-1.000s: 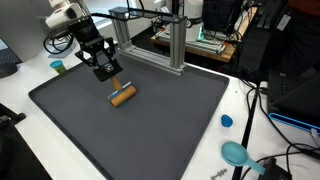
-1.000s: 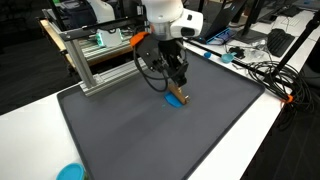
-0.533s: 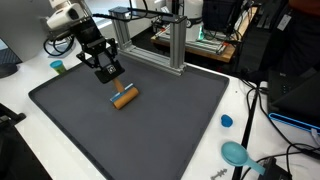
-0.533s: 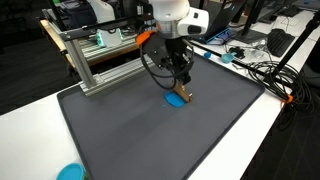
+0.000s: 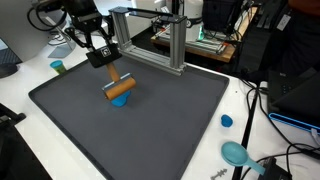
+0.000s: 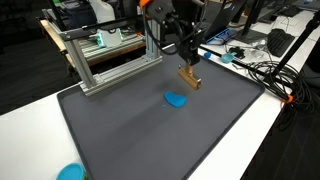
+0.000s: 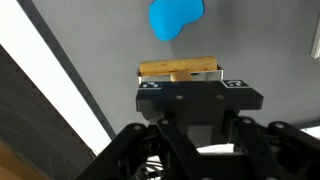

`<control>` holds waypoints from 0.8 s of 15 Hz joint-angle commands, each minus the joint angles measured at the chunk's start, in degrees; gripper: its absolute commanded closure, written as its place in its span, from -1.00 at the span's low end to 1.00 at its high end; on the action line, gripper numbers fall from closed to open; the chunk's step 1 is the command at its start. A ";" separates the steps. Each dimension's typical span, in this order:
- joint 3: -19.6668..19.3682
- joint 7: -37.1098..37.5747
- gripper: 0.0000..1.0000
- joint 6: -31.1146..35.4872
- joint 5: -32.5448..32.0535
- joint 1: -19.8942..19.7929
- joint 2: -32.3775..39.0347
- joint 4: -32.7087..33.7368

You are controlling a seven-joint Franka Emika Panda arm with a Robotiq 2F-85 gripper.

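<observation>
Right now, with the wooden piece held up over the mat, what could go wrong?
1. The pincer seems to grip the wooden piece only by its handle, so it might twist or slip out.
2. If it drops, it could hit the blue piece lying on the mat roughly below.
3. The metal frame stands close by; a wide swing might strike it.

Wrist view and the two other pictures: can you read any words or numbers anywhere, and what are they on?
No words or numbers can be read.
The gripper shows two small white marks, too blurred to read.
The wooden piece it holds, the blue piece and the dark mat are plain.
</observation>
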 commanded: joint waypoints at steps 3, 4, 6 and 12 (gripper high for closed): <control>-2.80 7.09 0.57 7.96 0.04 0.13 -1.06 -5.30; -2.81 7.72 0.57 9.16 0.15 0.10 -0.43 -6.08; -2.30 8.36 0.57 12.12 0.39 0.07 0.69 -8.12; -2.87 12.16 0.57 17.12 -2.78 0.49 2.45 -11.20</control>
